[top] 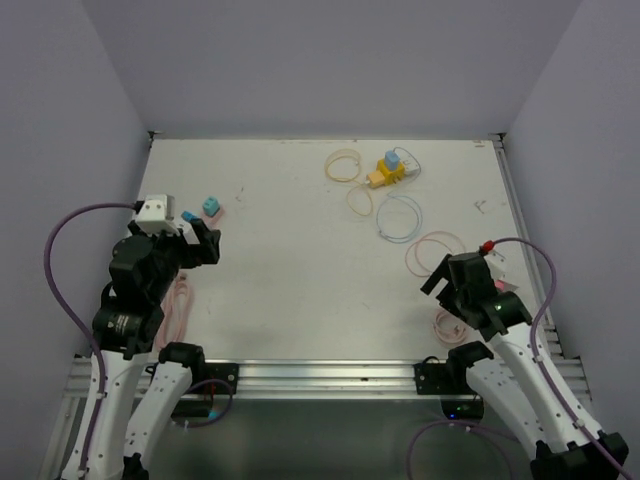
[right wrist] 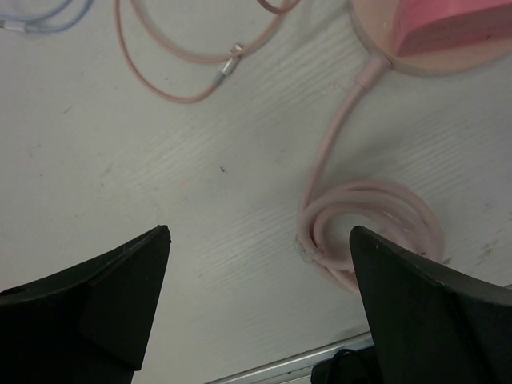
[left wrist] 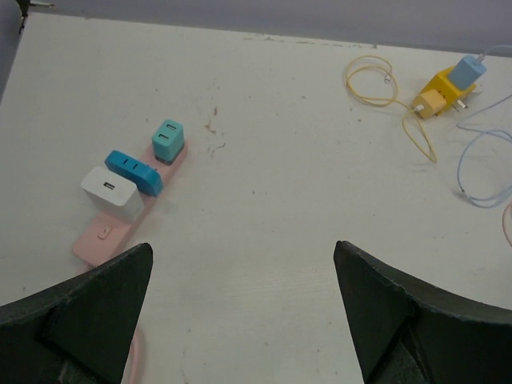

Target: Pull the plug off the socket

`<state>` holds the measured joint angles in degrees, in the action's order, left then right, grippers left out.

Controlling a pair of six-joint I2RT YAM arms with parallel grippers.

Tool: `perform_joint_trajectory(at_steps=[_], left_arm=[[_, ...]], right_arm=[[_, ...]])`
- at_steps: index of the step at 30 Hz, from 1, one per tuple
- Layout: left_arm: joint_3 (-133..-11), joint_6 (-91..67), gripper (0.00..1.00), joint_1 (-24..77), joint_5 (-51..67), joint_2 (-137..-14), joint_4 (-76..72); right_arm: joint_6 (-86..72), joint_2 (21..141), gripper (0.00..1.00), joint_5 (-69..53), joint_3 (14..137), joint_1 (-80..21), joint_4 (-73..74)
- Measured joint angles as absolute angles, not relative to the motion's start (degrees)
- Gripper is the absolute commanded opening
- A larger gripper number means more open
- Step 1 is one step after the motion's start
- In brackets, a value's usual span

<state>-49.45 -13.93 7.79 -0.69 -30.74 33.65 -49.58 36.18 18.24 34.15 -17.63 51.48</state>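
A pink power strip lies at the table's left with a white plug, a blue plug and a teal plug seated in it. A yellow socket with a light-blue plug in it lies at the far middle. My left gripper is open and empty, just right of and nearer than the strip. My right gripper is open and empty above the table by a coiled pink cable at the near right.
A yellow cable, a pale blue cable loop and pink cable loops lie around the yellow socket and toward the right arm. A coiled pink cable leads to a pink disc under the right wrist.
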Motion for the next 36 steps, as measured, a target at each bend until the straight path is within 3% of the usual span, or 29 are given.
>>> perform_joint_trajectory(at_steps=[6, 12, 20, 26, 29, 33, 36], left_arm=[[-42.4, -15.6, 1.00, 7.8, 0.2, -29.4, 30.3], [-34.3, -17.2, 1.00, 7.9, 2.7, -26.1, 25.5], [-33.9, -17.4, 1.00, 7.9, 3.7, -27.6, 23.2], [-33.9, -17.4, 1.00, 7.6, 4.2, -28.4, 23.1], [-33.9, -17.4, 1.00, 7.5, 4.3, -28.4, 22.8], [-33.9, -17.4, 1.00, 7.4, 4.3, -28.5, 22.7], [-33.9, -17.4, 1.00, 7.3, 4.3, -28.7, 22.7]], right_arm=[[-55.3, 40.3, 0.95, 17.2, 28.4, -17.6, 50.2], [-58.8, 43.2, 0.83, 18.1, 25.6, -17.6, 48.1], [-59.6, 48.4, 0.71, 20.7, 24.9, -17.6, 43.7], [-58.8, 54.3, 0.51, 20.8, 24.9, -17.6, 40.4], [-56.8, 55.6, 0.35, 20.4, 24.9, -17.6, 38.9], [-53.1, 56.7, 0.04, 20.2, 25.1, -17.6, 38.2], [-50.6, 57.3, 0.00, 19.6, 25.4, -17.6, 37.6]])
